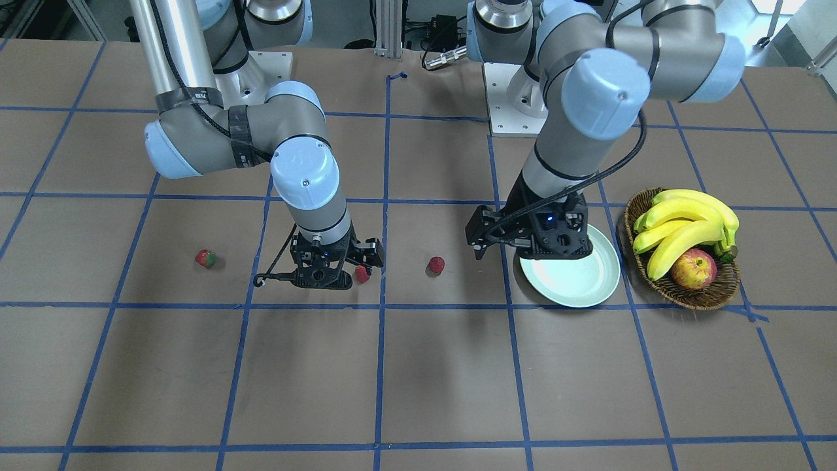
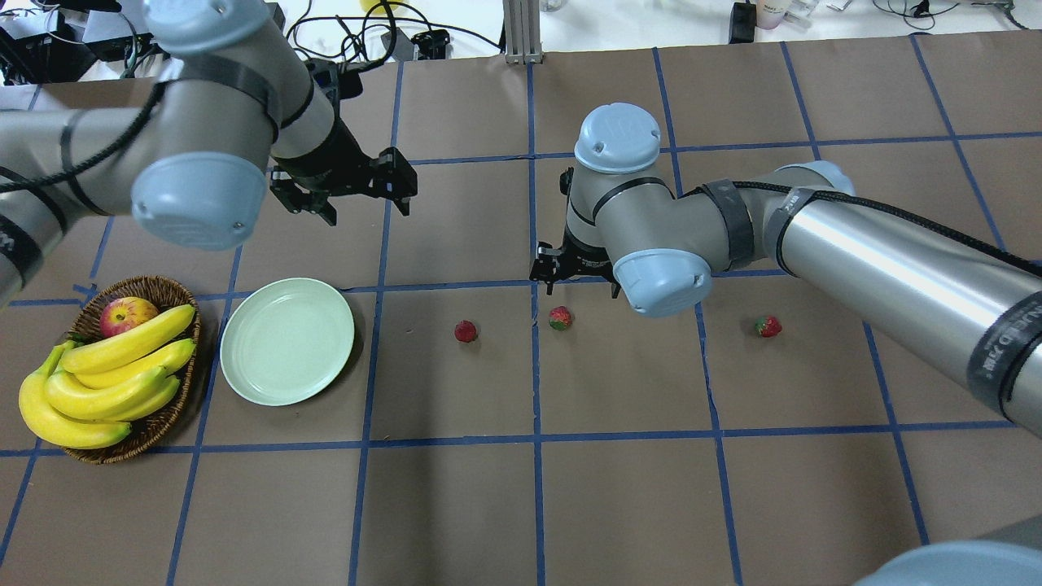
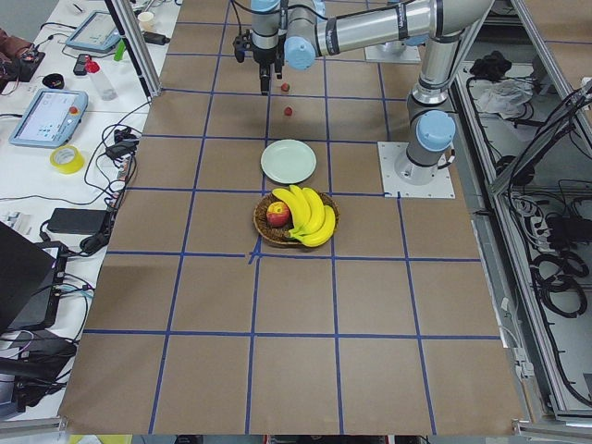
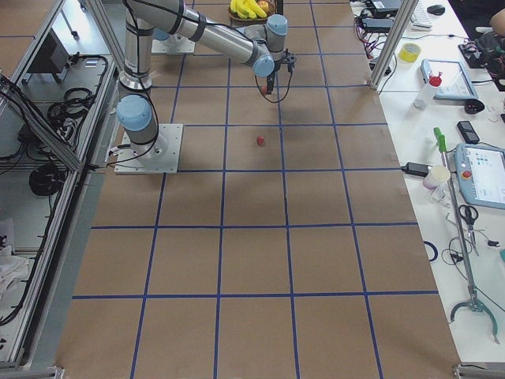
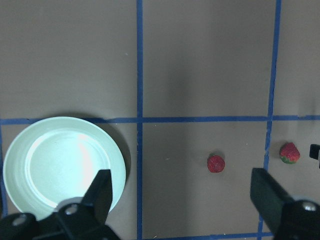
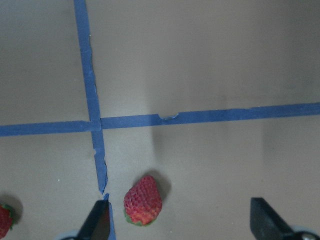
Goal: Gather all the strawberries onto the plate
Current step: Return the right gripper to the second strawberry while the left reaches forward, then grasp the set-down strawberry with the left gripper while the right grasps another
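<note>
So: three small red strawberries with green caps, all lying on the brown paper-covered table [image 2: 456, 505], none on the round, shallow, pale mint plate [image 2: 287, 340]. They sit in a row. The first strawberry [image 2: 466, 330] is nearest the plate, the middle strawberry [image 2: 560, 317] is just past a blue tape line [image 2: 536, 366], and the third strawberry [image 2: 768, 326] lies well apart on the robot's right. The right gripper [image 6: 182, 222] hangs over the middle strawberry with its fingers [image 6: 100, 222] spread wide, gripping nothing. The berry is between them, close to one finger — contact is hard to tell. The left gripper [image 5: 185, 195] is likewise spread and empty, held high near the plate. A brown wicker basket [image 2: 155, 282] with yellow bananas [image 2: 106, 382] and a red-yellow apple [image 2: 126, 313] sits just beside the plate.
</note>
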Tool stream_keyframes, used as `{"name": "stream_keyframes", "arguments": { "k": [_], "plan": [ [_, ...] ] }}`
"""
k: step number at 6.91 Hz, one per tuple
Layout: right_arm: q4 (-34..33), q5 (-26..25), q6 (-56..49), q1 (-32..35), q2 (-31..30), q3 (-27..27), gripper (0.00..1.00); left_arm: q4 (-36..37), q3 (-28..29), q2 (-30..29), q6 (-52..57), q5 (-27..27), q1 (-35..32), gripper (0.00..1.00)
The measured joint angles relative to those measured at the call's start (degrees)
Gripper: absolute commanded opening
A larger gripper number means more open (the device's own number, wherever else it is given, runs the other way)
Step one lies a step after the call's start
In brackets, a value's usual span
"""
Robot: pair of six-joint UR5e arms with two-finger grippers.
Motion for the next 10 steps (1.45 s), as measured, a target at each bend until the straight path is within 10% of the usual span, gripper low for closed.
{"name": "stream_keyframes", "arguments": {
  "k": [2, 4, 6, 10],
  "plan": [
    [-1.1, 2.6, 0.1, 0.3, 1.9, 0.5, 0.84, 6.3, -4.8, -4.4, -5.1, 0.3, -3.4, 0.99],
    [-1.8, 3.8, -0.2, 1.0, 3.3, 0.9, 0.38, 10.0, -7.9, -8.5, -7.1, 0.0, -4.7, 1.00],
    [-1.8, 3.8, -1.0, 1.2, 3.5, 1.9, 0.14, 11.2, -9.8, -10.3, -7.3, -0.1, -6.2, 1.00],
    [-0.2, 2.5, -2.4, 1.1, 2.5, -0.5, 0.13, 11.6, -12.0, -10.6, -6.7, -1.7, -6.6, 0.86]
  ]
}}
